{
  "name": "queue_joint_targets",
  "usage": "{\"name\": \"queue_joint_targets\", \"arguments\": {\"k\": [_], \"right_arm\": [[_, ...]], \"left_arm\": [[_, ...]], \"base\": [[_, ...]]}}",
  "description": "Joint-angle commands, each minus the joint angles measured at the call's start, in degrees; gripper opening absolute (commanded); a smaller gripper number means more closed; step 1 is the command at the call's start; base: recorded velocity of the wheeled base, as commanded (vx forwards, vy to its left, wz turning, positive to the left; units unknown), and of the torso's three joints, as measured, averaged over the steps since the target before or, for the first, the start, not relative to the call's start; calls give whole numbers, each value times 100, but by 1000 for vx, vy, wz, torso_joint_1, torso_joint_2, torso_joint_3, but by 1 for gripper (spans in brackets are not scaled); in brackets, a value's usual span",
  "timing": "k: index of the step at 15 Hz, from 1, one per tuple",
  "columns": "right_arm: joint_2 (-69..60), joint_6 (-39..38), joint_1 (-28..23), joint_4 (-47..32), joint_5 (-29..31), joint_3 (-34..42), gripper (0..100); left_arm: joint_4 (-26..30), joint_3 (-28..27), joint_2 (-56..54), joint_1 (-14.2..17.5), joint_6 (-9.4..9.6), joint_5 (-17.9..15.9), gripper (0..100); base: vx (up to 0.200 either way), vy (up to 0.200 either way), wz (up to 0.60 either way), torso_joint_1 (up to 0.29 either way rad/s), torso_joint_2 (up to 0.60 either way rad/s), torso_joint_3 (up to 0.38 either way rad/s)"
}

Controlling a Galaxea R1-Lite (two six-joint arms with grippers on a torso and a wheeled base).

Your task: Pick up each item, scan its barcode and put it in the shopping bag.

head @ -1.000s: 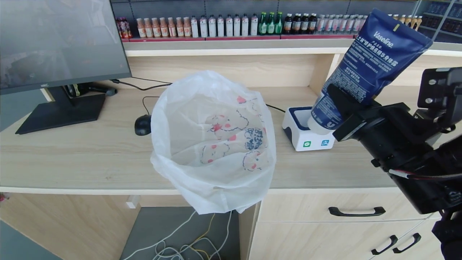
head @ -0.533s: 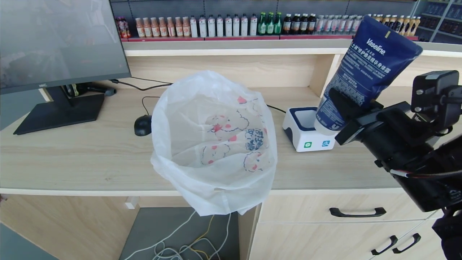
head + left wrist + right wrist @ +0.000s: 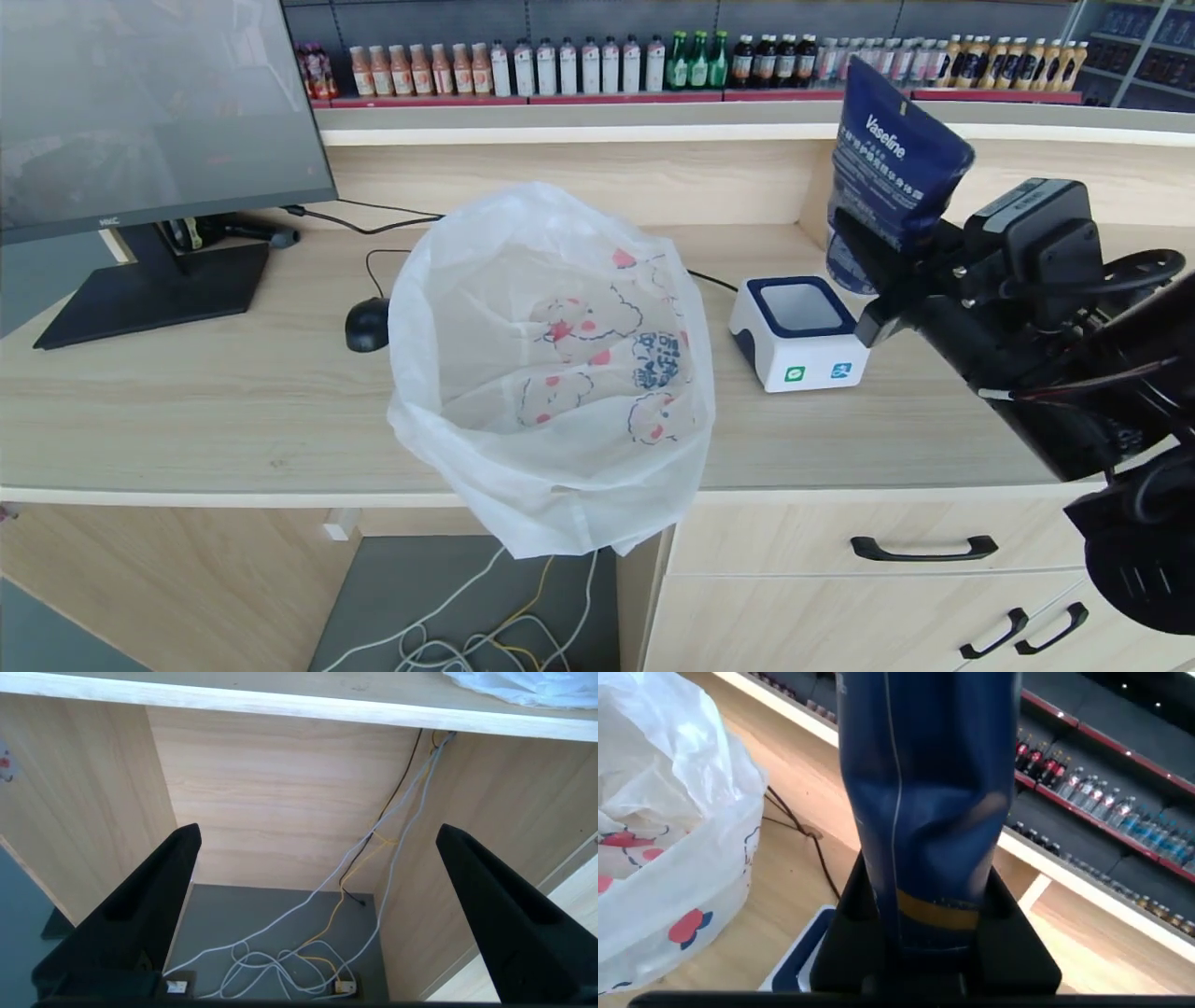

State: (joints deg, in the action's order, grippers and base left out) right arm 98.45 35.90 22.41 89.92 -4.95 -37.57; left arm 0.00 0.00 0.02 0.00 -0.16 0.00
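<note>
Left pincer: fingers wide apart, facing recess under desk.
Loose cables on grey floor; white bag edge over desk rim.

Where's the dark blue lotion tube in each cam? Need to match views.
Head view: dark blue squeeze tube upper right, clamped in the right end effector.
Left wrist view: not in it.
Right wrist view: centre, standing up from that end effector.
Shared landmark: white printed plastic shopping bag, in all three views.

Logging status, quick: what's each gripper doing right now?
Left gripper: open, holding nothing.
Right gripper: closed on the tube.
</note>
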Motion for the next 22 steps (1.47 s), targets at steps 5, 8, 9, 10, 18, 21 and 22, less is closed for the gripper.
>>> {"name": "queue_joint_targets", "arguments": {"k": [5, 8, 9, 10, 18, 21, 22], "right_arm": [[421, 927, -166, 8, -1078, -426, 0], [693, 1147, -254, 8, -1685, -576, 0], [807, 1174, -272, 8, -1869, -699, 0], [930, 1191, -272, 8, -2107, -883, 0], [1396, 1341, -562, 8, -3627, -1209, 0], [1414, 1402, -571, 8, -3935, -1182, 0], [1422, 1402, -562, 8, -3952, -1156, 0]], "left_arm": [[0, 0, -2, 0, -2, 0, 100], [0, 0, -2, 0, -2, 0, 100], [0, 0, -2, 0, -2, 0, 100], [0, 0, -2, 0, -2, 0, 100], [0, 0, -2, 0, -2, 0, 100], [0, 0, -2, -9, -2, 0, 100], [0, 0, -2, 0, -2, 0, 100]], "base": [[0, 0, 0, 0, 0, 0], [0, 0, 0, 0, 0, 0], [0, 0, 0, 0, 0, 0], [0, 0, 0, 0, 0, 0], [0, 0, 0, 0, 0, 0], [0, 0, 0, 0, 0, 0], [0, 0, 0, 0, 0, 0]]}}
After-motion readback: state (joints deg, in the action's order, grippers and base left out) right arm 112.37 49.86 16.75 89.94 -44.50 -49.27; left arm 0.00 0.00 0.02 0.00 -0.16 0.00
